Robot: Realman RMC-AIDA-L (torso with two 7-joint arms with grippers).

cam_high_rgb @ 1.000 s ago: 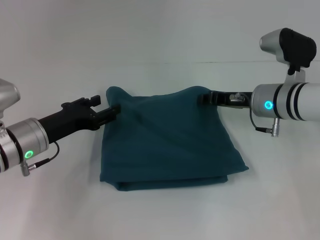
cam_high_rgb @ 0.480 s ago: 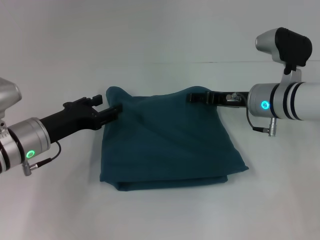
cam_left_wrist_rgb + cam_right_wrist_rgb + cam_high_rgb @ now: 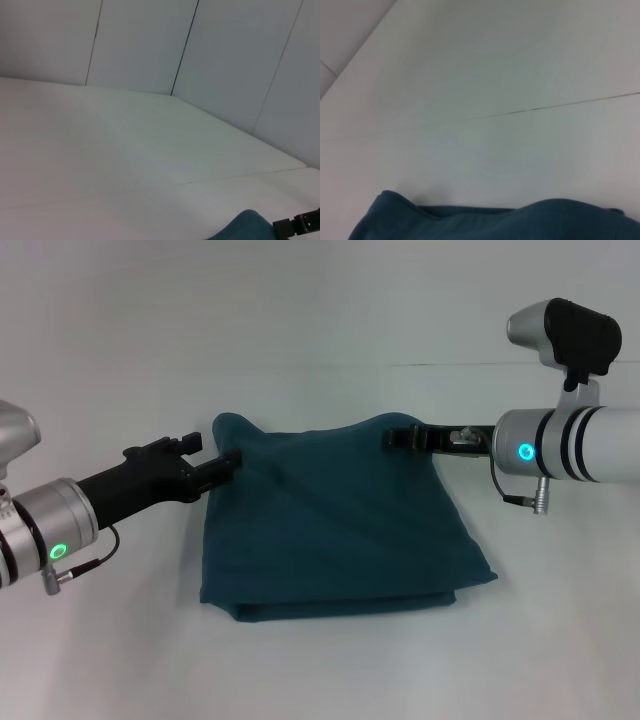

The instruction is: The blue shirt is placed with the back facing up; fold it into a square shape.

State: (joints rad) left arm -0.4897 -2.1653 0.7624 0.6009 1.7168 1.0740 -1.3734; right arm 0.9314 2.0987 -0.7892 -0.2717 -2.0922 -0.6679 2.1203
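The blue shirt (image 3: 335, 530) lies folded in a rough rectangle on the white table, plain side up, with its two far corners raised. My left gripper (image 3: 228, 462) is open at the far left corner. At the far right corner my right gripper (image 3: 393, 439) is closing on the top edge. The shirt's near edge rests flat on the table. A bit of the shirt (image 3: 242, 227) shows in the left wrist view, with the right gripper's black tip (image 3: 300, 225) beside it. The right wrist view shows the shirt's raised far edge (image 3: 495, 222).
The white table (image 3: 320, 670) runs all around the shirt, with a thin seam (image 3: 470, 364) across its far part. White wall panels (image 3: 225, 55) stand behind the table.
The right gripper slid a little to the left along the shirt's top edge, then came partly back to the right. The left gripper held still.
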